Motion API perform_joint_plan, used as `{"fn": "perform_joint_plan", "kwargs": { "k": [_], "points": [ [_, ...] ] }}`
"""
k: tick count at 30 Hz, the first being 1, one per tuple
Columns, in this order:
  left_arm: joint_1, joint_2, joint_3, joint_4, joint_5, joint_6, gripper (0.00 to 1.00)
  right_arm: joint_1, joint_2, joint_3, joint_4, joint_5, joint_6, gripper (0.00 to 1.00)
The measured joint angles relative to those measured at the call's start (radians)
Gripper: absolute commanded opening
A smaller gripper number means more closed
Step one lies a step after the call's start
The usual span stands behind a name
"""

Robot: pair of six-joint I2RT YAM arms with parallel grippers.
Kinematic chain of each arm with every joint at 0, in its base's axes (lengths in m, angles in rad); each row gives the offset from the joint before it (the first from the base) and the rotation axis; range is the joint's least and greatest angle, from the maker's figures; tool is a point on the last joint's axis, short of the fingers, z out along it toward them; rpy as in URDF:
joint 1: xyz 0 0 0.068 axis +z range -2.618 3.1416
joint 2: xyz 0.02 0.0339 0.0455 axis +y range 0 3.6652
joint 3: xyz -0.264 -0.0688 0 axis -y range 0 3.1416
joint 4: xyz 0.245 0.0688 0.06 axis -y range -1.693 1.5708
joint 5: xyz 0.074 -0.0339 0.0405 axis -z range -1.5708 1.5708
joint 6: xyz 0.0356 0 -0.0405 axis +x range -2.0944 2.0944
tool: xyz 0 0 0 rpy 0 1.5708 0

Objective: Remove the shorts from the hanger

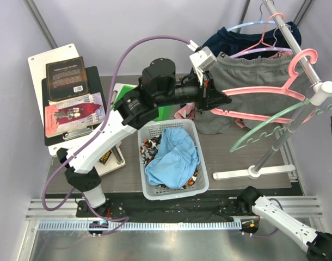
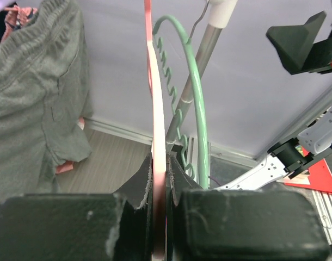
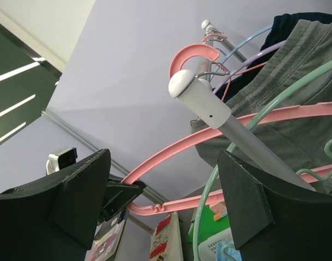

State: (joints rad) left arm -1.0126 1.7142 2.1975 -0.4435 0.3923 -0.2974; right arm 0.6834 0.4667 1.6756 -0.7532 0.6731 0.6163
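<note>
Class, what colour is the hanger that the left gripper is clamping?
The hanger is pink, clearest in the left wrist view.

The left arm (image 1: 109, 133) bars the way over the basket (image 1: 203, 169). Pink hanger (image 1: 247, 91) and green hanger (image 1: 262, 129) crowd the rail (image 1: 288, 35) end. Right of the basket the counter (image 1: 231, 160) is open.

Looking like a robotics lab test cell rather than a home, being closed in by plain pale walls (image 1: 100, 22) and metal frame struts (image 1: 43, 24). Showing it: a left arm (image 1: 106, 138) and a right arm (image 1: 283, 217), white and black, sitting bolted by a slotted aluminium rail (image 1: 155, 224) at the near edge of a grey table (image 1: 237, 155), trailing a purple cable (image 1: 155, 38). Being dressed only with laundry props: a clothes rail (image 1: 286, 33) carrying a pink hanger (image 1: 304, 53), light blue shorts (image 1: 174, 155) lying in a white basket (image 1: 177, 193), books (image 1: 65, 76) lying at the side
</note>
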Motion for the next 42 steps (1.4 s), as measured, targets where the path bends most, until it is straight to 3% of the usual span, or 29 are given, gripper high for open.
{"fn": "perform_joint_plan", "kwargs": {
  "k": [9,16,25,29,31,34,42],
  "points": [
    [-0.069,0.024,-0.032,0.028,-0.03,0.041,0.0,0.0,0.0,0.003,-0.045,0.009,0.013,0.85],
    [-0.143,-0.026,-0.168,0.092,-0.085,0.124,0.0,0.005,0.0,0.003,-0.048,0.029,0.009,0.85],
    [-0.153,-0.06,-0.266,0.142,-0.117,0.14,0.05,0.025,0.0,0.011,-0.049,0.048,-0.018,0.85],
    [-0.153,-0.082,-0.322,0.156,-0.128,0.118,0.29,0.03,0.0,0.01,-0.049,0.047,-0.021,0.85],
    [-0.153,-0.094,-0.349,0.155,-0.136,0.107,0.35,0.03,0.0,0.002,-0.048,0.04,-0.02,0.85],
    [-0.153,-0.113,-0.388,0.154,-0.155,0.09,0.55,0.03,-0.002,-0.035,-0.046,0.027,-0.016,0.85],
    [-0.153,-0.239,-0.504,0.134,-0.237,0.037,0.67,0.033,-0.005,-0.229,-0.045,-0.15,0.016,0.88]
  ]
}}
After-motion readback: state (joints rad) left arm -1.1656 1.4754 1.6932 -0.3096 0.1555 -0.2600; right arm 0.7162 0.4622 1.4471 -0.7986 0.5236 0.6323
